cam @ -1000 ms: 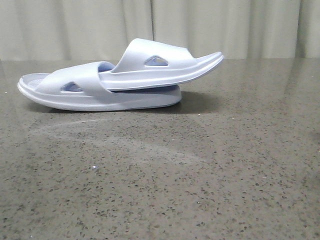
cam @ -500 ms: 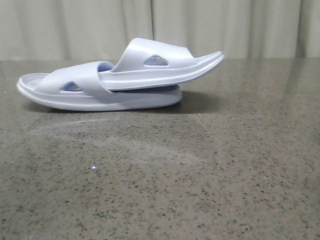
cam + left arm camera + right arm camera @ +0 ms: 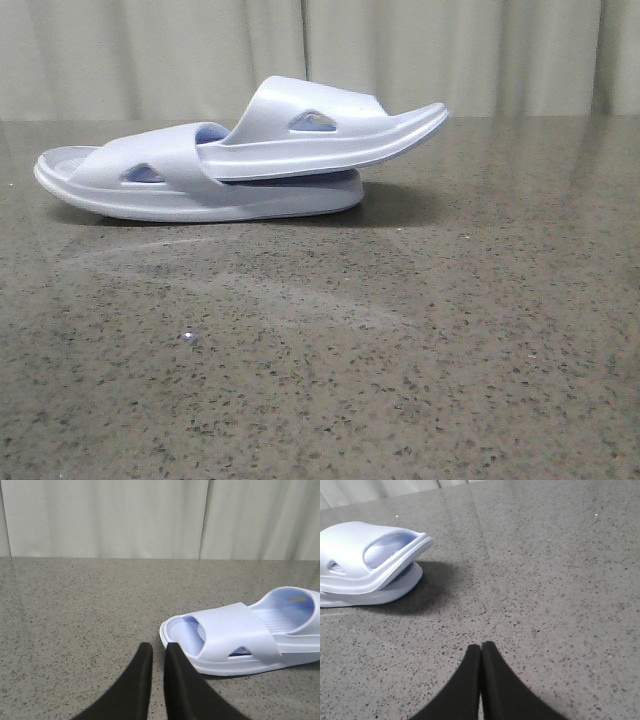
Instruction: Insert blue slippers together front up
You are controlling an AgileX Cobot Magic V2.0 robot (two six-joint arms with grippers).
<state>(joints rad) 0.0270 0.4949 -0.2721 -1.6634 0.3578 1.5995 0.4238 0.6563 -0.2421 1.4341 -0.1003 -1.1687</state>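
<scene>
The two blue slippers lie nested on the dark speckled table. The lower slipper rests flat. The upper slipper is pushed under the lower one's strap, and its free end tilts up to the right. Neither gripper shows in the front view. In the left wrist view my left gripper is empty, its black fingers nearly together, just beside the lower slipper's end; the upper slipper lies behind the strap. In the right wrist view my right gripper is shut and empty, well apart from the raised upper slipper.
The stone-patterned table runs wide in front of the slippers. A pale curtain hangs along the table's far edge, well behind the slippers.
</scene>
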